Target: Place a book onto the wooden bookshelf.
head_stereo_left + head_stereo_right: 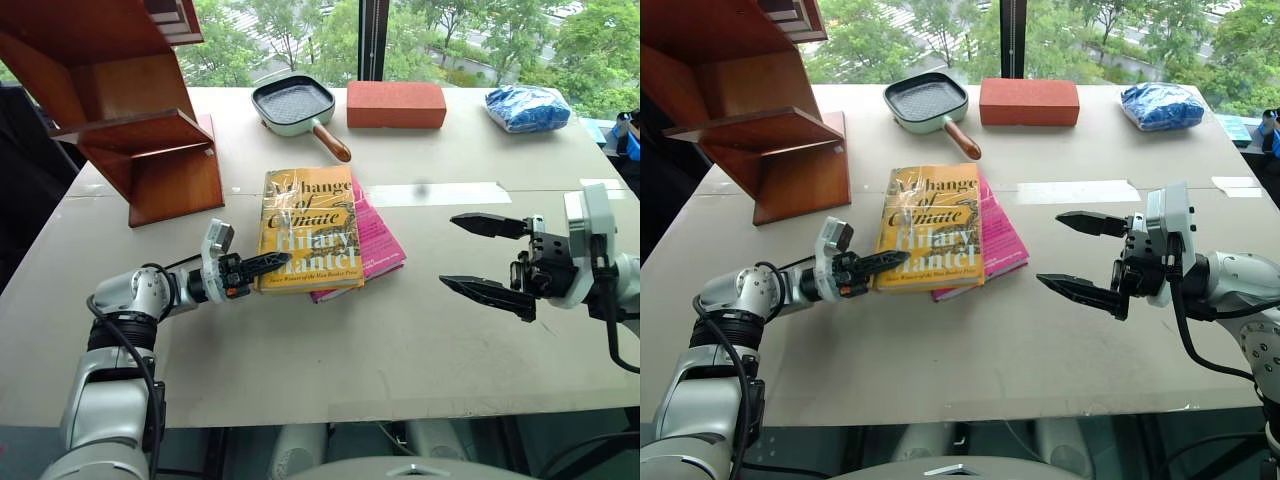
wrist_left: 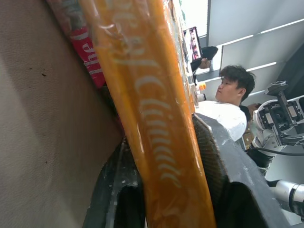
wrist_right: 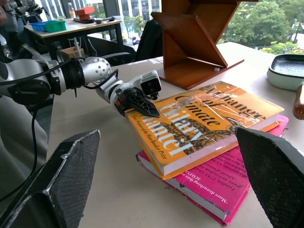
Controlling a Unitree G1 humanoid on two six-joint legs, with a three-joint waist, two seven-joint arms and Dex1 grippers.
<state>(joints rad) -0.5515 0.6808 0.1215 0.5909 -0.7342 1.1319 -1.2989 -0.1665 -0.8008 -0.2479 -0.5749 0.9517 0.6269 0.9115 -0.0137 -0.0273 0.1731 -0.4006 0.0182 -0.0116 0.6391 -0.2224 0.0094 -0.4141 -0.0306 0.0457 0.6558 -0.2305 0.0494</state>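
Nearest the camera, low in the frame, the left gripper (image 1: 268,264) has closed its two black fingers on the near left corner of the book (image 1: 309,230), one finger over the cover and one under the edge, as the left wrist view confirms with the yellow spine pinched between the pads. That book lies flat at the centre of the table (image 1: 420,340), resting on a pink book (image 1: 378,243) that sticks out on its right. It looks like a stiff, fairly heavy hardcover, and its glossy jacket will likely be slippery, so a corner pinch may let it droop or slide; a hold deeper along the spine, or support from the other side, seems safer. On the right of the frame the right gripper (image 1: 488,256) hangs spread wide and empty, near the books but apart from them. At upper left stands the wooden bookshelf (image 1: 140,120), well apart from the book.
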